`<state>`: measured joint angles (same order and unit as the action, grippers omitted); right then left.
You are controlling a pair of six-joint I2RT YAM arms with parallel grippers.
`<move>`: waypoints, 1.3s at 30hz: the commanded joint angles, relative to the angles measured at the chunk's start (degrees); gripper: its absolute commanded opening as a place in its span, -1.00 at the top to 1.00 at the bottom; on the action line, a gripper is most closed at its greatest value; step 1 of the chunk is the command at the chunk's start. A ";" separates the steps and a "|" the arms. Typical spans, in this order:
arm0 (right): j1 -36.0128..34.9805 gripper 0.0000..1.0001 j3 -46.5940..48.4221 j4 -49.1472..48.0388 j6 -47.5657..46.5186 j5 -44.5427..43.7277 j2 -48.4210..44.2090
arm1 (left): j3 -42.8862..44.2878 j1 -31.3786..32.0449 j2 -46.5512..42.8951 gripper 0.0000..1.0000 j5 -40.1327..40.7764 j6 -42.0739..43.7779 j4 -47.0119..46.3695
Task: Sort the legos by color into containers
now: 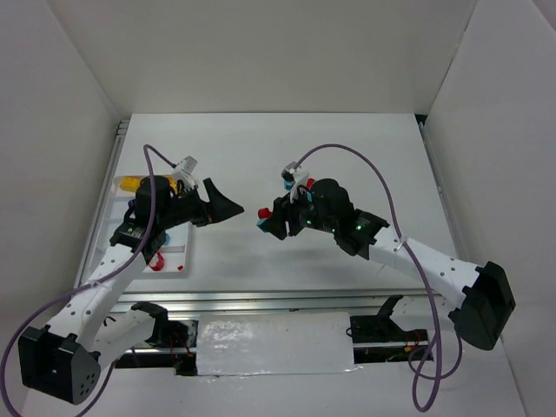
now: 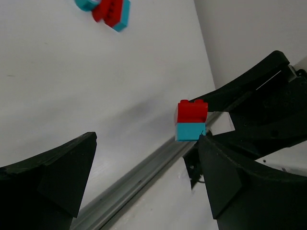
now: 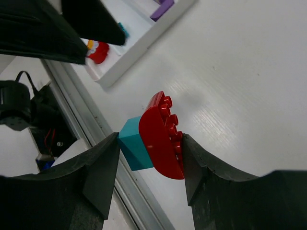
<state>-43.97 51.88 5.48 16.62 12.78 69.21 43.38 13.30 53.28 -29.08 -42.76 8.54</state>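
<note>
My right gripper (image 3: 149, 143) is shut on a joined pair of legos, a red rounded brick (image 3: 160, 136) stuck to a teal brick (image 3: 133, 148), held above the table. From the left wrist, the same pair (image 2: 192, 120) hangs just past the fingertips of my left gripper (image 2: 147, 139), which is wide open and empty. From above, my left gripper (image 1: 228, 207) faces my right gripper (image 1: 265, 217) across a small gap. The containers are rows of a white tray (image 1: 181, 252) at the left, partly hidden under my left arm.
The tray holds a yellow brick (image 1: 130, 182), a red piece (image 1: 156, 263) and a purple brick (image 3: 163, 7). A cluster of red and teal bricks (image 2: 108, 9) lies on the table behind my right gripper. A metal rail (image 1: 278, 300) runs along the near edge.
</note>
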 commanded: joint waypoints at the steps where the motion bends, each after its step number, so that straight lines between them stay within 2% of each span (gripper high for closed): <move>1: -2.78 1.00 -1.95 -5.30 -7.39 -1.35 -2.59 | 1.89 3.30 2.35 -0.99 -6.86 -3.91 -8.01; 10: -4.28 1.00 -1.61 -5.30 -9.50 -1.35 -3.91 | -1.54 6.56 2.62 -0.99 -11.17 -7.34 -14.42; 21: -7.53 1.00 2.08 -5.13 -9.24 -0.91 -1.54 | -1.45 10.87 6.49 -0.92 -8.01 -5.93 -15.48; 28: -9.21 1.00 3.93 -5.30 -9.15 -2.49 0.22 | -1.01 11.83 7.81 -0.76 -8.18 -6.02 -16.44; 32: -9.91 1.00 4.99 -5.21 -8.98 -2.84 1.45 | -1.19 11.92 8.16 -0.41 -8.18 -5.93 -16.62; 33: -10.09 1.00 5.25 -5.21 -8.89 -3.45 1.80 | -1.27 12.01 8.25 -0.15 -8.27 -5.93 -16.62; 35: -10.44 1.00 5.86 -5.12 -8.45 -4.77 2.59 | -1.01 12.01 8.16 0.17 -8.71 -5.84 -16.53; 36: -10.53 1.00 6.04 -4.95 -8.27 -6.08 2.94 | -0.92 12.10 8.16 0.43 -8.63 -5.75 -16.10; 39: -10.44 1.00 6.57 -4.68 -7.48 -8.37 4.18 | 0.13 12.10 7.98 0.85 -8.01 -4.00 -14.43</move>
<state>-54.04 55.11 3.27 8.12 7.70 72.36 41.67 24.75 61.71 -34.96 -48.05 -3.77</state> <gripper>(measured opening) 0.581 0.482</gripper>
